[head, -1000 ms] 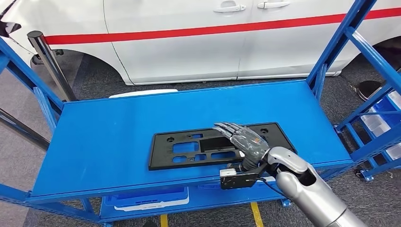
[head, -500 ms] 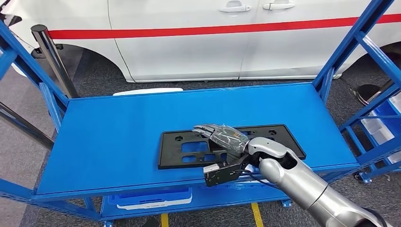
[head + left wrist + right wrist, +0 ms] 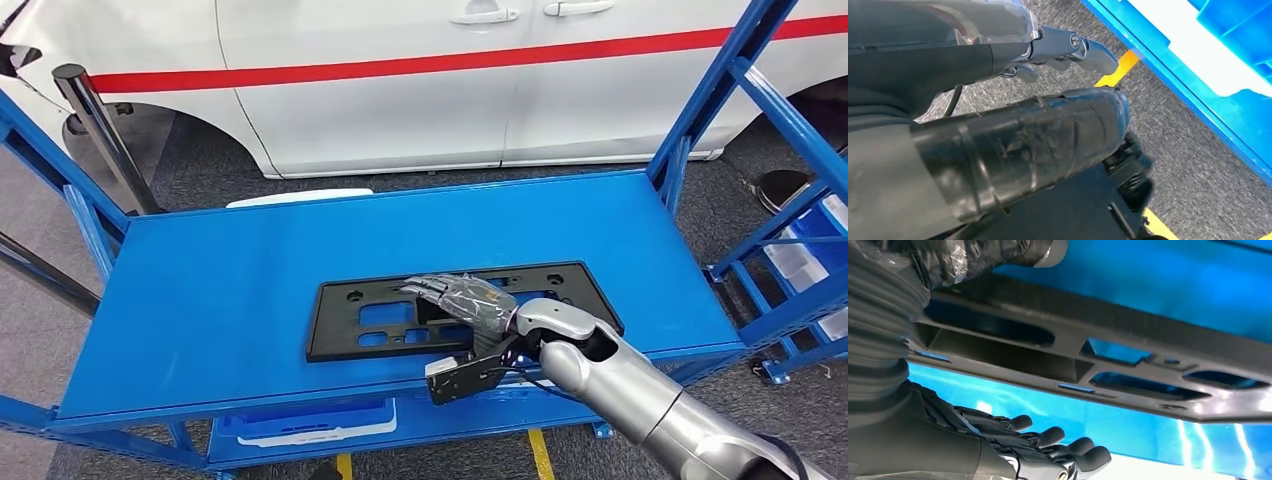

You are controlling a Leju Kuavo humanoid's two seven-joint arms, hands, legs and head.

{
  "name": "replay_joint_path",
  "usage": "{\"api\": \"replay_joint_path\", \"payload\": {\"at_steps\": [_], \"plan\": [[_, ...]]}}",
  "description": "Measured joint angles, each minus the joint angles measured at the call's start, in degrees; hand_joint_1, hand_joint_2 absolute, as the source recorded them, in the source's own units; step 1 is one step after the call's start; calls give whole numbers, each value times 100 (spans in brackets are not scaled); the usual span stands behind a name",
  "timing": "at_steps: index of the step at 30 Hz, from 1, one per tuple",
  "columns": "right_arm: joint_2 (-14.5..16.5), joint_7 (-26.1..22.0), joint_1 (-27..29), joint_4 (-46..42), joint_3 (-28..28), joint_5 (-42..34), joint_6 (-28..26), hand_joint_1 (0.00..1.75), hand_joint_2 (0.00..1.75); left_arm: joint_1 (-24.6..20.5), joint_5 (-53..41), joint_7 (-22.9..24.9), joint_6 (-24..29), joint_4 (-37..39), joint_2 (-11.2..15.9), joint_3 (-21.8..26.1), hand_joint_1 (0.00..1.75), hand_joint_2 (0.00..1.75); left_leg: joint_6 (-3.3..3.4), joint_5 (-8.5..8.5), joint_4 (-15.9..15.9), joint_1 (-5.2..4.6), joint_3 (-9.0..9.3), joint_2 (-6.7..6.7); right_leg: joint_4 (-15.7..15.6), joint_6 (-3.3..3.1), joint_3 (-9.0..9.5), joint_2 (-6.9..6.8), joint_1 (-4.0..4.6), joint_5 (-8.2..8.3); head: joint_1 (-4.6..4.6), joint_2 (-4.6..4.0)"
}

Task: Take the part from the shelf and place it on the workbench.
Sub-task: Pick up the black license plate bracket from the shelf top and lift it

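One white car with one red stripe along its side stands behind everything, two door handles showing near the top of the head view. In front of it is one blue shelf, a broad flat deck framed by blue uprights, with a lower level beneath it carrying one blue bin with a white edge. More blue racking stands to the right, holding pale trays. One metal post rises at the left, beside the car's wheel arch. One black part, a long flat panel with several rectangular cut-outs and small round holes, lies flat on the shelf deck near its front edge, toward the middle. The robot's silver right arm reaches in from the lower right, and the right hand lies over the middle of the part, fingers stretched out across its top. In the right wrist view the thumb sits on one face of the part and the dark fingers spread loosely on the other side, not closed on it. The left hand hangs over grey carpet beside a yellow floor line, its fingers open with nothing in them.
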Motion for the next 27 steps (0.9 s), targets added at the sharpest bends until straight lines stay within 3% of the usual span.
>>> {"api": "replay_joint_path", "payload": {"at_steps": [2, 3, 8, 10, 12, 13, 14, 16, 18, 19, 22, 24, 27], "plan": [[34, 12, 4, 38, 39, 81, -118, 0, 175, -10, 5, -1, 13, 0, 1, -1, 0, 0, 29, 320, -699, -8, 317, 1, 43, 28, -6, 7, 12, -34, 1, 0], [48, 15, 10, 60, 57, 140, -193, 0, 175, -18, 7, -1, 21, 0, 1, -1, 0, 0, 45, 384, -933, -14, 426, -2, 60, 50, -18, 9, 20, -45, 2, 0], [110, 93, 134, 213, 153, 614, -637, 0, 175, 1, 20, -4, 41, 0, -1, -4, 0, 0, 161, 417, -1159, -9, 518, -15, 165, 176, -86, 9, 12, -127, 3, 0], [122, 193, 169, 298, 170, 922, -869, 0, 175, -7, 42, -14, 45, 0, -1, -4, 0, 0, 204, 431, -1187, 3, 534, -4, 651, 224, -313, 9, -8, -409, 5, 0], [138, 329, 224, 390, 174, 1280, -1094, 0, 175, -6, 69, -23, 46, 0, -1, -4, 0, 0, 224, 425, -1187, 1, 536, 3, 1360, 262, -661, 7, -29, -702, 5, 0], [144, 395, 254, 428, 170, 1442, -1189, 0, 175, 1, 81, -24, 47, 0, -1, -4, 0, 0, 225, 423, -1186, -1, 539, 4, 1556, 273, -764, 6, -40, -727, 5, 0], [148, 457, 275, 460, 164, 1594, -1273, 0, 175, 9, 89, -25, 48, 0, -1, -4, 0, 0, 224, 420, -1186, -1, 545, 1, 1559, 276, -773, 6, -49, -652, 5, 0], [153, 552, 288, 507, 130, 1828, -1404, 0, 175, 19, 101, -25, 49, 0, -1, -4, 0, 0, 213, 409, -1185, 0, 571, -5, 968, 258, -489, 3, -57, -272, 5, 0], [160, 595, 286, 545, 89, 1949, -1463, 0, 175, 19, 103, -25, 49, 0, -2, -4, 0, 0, 180, 394, -1182, -13, 585, -9, 272, 222, -145, 6, -34, -28, 4, 0], [163, 602, 286, 560, 75, 1972, -1477, 0, 175, 20, 103, -25, 49, 0, -2, -4, 0, 0, 156, 390, -1182, -18, 587, -10, 88, 204, -56, 10, -16, 5, 3, 0], [173, 624, 289, 588, 50, 2053, -1523, 0, 175, 23, 106, -23, 49, 0, -1, -4, 0, 0, 66, 381, -1190, -10, 594, -7, -6, 136, -15, 20, -3, 12, 2, 0], [197, 650, 305, 610, 2, 2147, -1549, 7, 175, 26, 110, -23, 49, 0, 0, -5, 0, 0, 19, 218, -984, -4, 513, -2, -66, 71, 25, 11, -31, 43, 0, 0], [215, 649, 384, 664, -111, 2288, -1613, 95, 175, 49, 116, -24, 49, 0, 1, -7, 0, 0, -15, -296, 20, 10, 62, 3, -84, 23, 42, -7, -28, 51, -4, 0]]}}
